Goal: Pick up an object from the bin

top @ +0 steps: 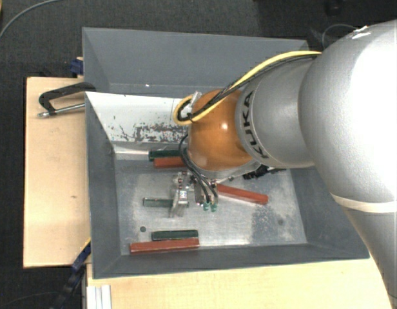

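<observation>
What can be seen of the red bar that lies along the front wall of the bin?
The red bar is long, thin and straight, dull brick red; its material I cannot tell. It lies flat on the bin floor along the front wall, its right end slightly higher in the view. A shorter dark green bar lies close along its far side, seemingly touching. The gripper is apart from it.

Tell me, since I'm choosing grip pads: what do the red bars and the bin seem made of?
Red bars: matte, even colour, straight edges; probably painted wood or plastic, can't tell which. Bin: grey metal, floor scuffed to a dull sheen.
</observation>
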### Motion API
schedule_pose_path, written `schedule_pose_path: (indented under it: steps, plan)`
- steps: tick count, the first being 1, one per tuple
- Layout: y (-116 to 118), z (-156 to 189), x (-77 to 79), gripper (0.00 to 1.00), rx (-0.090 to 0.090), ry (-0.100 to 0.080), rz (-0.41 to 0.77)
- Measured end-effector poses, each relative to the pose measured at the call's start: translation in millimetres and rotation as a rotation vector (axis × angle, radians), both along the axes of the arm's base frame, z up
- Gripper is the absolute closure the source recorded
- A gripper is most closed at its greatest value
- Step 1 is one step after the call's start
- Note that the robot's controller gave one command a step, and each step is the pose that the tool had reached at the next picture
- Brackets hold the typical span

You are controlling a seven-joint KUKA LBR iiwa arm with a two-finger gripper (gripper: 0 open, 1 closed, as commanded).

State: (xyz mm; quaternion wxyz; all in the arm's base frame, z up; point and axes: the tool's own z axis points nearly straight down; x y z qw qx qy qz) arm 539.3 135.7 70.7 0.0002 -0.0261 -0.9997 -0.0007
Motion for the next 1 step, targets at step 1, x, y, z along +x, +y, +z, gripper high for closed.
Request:
schedule_pose_path:
  steps: [1]
  plan:
    - [6.2,147.3,23.0,1.00,0.004,-0.016,-0.053]
